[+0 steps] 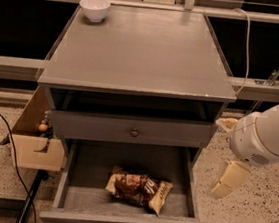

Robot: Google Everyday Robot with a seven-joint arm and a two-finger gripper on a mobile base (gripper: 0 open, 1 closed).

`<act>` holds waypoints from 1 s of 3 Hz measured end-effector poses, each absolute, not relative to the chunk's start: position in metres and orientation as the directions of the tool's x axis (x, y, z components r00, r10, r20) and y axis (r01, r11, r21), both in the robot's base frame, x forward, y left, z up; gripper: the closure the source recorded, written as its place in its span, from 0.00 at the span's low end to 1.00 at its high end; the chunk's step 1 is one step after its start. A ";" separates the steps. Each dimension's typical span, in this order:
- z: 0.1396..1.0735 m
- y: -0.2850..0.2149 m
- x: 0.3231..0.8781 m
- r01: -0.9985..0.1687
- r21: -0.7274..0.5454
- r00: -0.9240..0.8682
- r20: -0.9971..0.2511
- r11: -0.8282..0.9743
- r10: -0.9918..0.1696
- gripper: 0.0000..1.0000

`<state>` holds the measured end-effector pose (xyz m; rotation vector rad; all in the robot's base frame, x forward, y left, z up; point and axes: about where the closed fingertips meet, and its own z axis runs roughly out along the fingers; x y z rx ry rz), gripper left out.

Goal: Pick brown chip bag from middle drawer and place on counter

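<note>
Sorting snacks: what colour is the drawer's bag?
Bag dark brown, pale yellow ends; camera view. Gripper right of drawer.

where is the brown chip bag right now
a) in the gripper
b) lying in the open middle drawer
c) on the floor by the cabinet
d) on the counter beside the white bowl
B: the brown chip bag lies on the tray of the pulled-out middle drawer, while the gripper hangs to the right of the cabinet, apart from the bag, and the counter bears only a white bowl.
</note>
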<state>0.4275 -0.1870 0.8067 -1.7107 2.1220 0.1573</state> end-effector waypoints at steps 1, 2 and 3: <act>0.803 -0.186 0.427 -0.956 -0.184 -0.143 -0.384 0.227 -0.912 0.00; 0.780 -0.180 0.434 -0.957 -0.193 -0.126 -0.399 0.218 -0.908 0.00; 0.752 -0.169 0.445 -0.960 -0.199 -0.098 -0.423 0.197 -0.901 0.00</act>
